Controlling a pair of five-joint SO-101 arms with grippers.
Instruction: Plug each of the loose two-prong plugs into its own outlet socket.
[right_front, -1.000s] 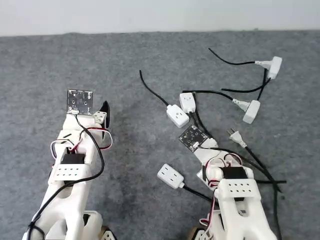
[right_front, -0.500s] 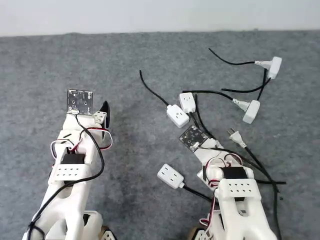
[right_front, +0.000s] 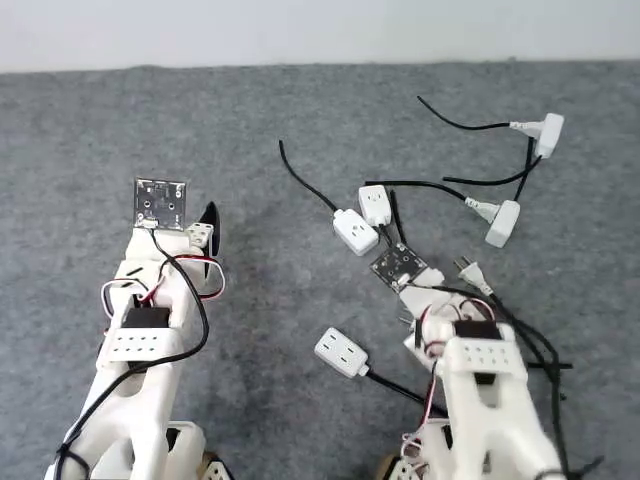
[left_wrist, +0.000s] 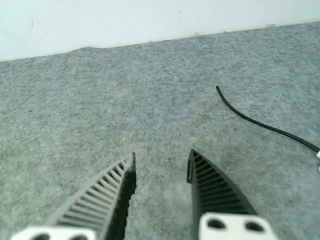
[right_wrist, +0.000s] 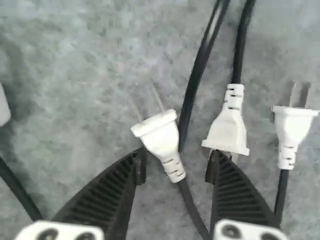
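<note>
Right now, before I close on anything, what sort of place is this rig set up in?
Probably a lab or workshop test bench. A grey carpet-like mat covers the table, a plain white wall stands behind it, and outlet sockets and loose plugs lie scattered like practice pieces.

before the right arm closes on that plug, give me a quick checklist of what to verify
1. Right gripper open: ok, jaws apart.
2. Two-prong plug between the jaws: ok, lying on the carpet, ungripped.
3. Neighbours clear: not ok, a black cable runs right beside the plug, and a second plug sits by one jaw.
4. Free outlet socket: ok, nothing plugged into it.
5. Left gripper out of the way: ok, open over bare carpet.
</note>
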